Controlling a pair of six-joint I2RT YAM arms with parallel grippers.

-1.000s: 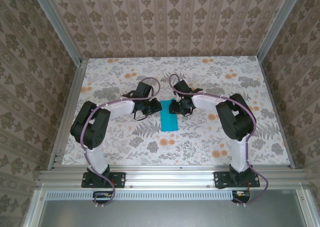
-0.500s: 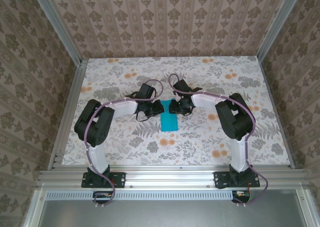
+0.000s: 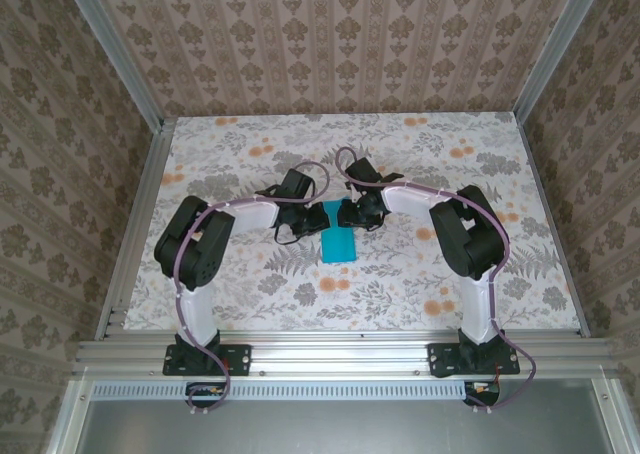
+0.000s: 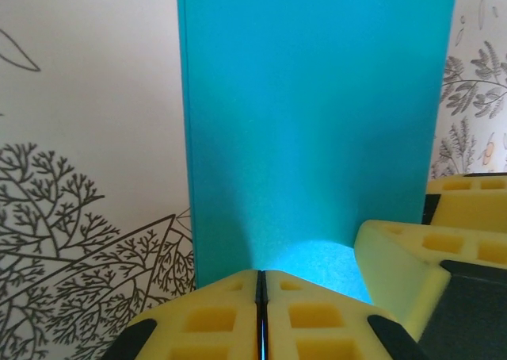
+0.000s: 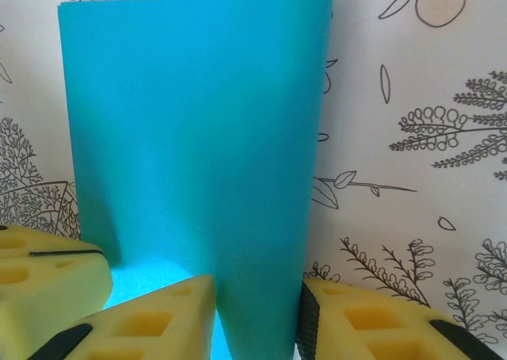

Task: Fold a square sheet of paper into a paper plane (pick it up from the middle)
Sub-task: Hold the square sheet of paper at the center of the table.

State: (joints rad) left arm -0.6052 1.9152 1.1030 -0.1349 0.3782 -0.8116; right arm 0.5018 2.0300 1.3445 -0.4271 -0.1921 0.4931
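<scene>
Near the middle of the table (image 3: 200, 154) lies the square sheet of paper (image 3: 339, 244), folded to a narrow strip. At its far end the left gripper (image 4: 261, 292) is pinched closed; the right gripper (image 5: 257, 308) is part open around the edge. Early creasing, I'd say; next comes pressing the fold flat.

Flat floral-patterned table surface (image 3: 400, 274) is being enclosed by tan damask-wallpapered walls (image 3: 330, 34); silver aluminium frame rails (image 3: 340, 354) are being lit evenly along the near edge.
</scene>
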